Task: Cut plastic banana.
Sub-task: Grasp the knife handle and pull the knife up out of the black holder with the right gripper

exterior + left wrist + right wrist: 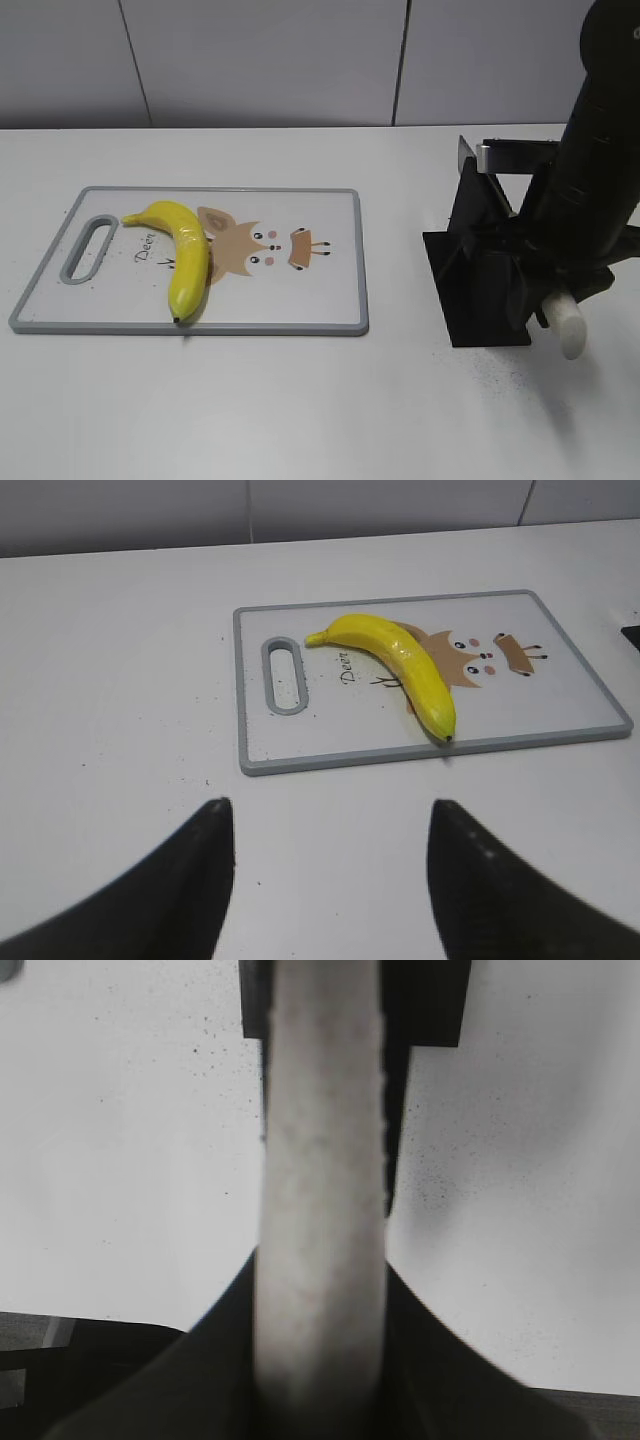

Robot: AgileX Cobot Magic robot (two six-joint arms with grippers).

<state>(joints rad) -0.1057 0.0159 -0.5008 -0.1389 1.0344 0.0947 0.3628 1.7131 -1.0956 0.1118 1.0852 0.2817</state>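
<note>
The plastic banana [183, 254] lies on a grey-rimmed white cutting board [330, 300], on its left half beside the handle slot [87, 247]. Its stem end points toward the slot and its dark tip rests near the board's front rim. A cartoon animal print [262, 247] sits just right of the banana, partly covered by its curve.

The left gripper [330, 880] hangs above the bare white tabletop [120, 680] with its two dark fingers spread wide and nothing between them. The board lies ahead of it and slightly to the right, and the banana lies ahead, apart from the fingers. Only open tabletop with a few dark specks lies between this gripper and the board's near rim.

The right gripper [320, 1360] is clamped around a pale cylindrical handle [320, 1160], its dark fingers pressing both sides. In the exterior view the handle's rounded end [569, 330] sticks out below the right arm, at a black stand [480, 270]. A metal blade [484, 155] shows at the top of the stand. The stand's black base is right ahead of this gripper. The board and banana lie well to its left, with bare tabletop between stand and board.
</note>
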